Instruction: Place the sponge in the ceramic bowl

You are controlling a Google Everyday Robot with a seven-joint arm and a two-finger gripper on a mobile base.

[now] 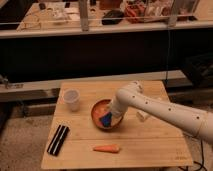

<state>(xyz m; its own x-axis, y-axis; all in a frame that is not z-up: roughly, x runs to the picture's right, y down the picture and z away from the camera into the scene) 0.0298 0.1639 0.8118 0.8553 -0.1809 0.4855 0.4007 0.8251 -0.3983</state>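
Hovering gripper (112, 114) over bowl (97, 108), sponge (106, 120) prob. half-hidden

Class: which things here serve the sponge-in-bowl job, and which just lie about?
Job: blue sponge, round orange ceramic bowl, robot's hand over the bowl, at the sponge.
Lying about: white cup, orange carrot, flat black rectangular object.

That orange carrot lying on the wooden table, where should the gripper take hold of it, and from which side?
Take the orange carrot across its middle, coming straight down from above: it lies flat, pointing left-right, with bare wooden table on both long sides. The gripper is over the brown ceramic bowl at the blue sponge.
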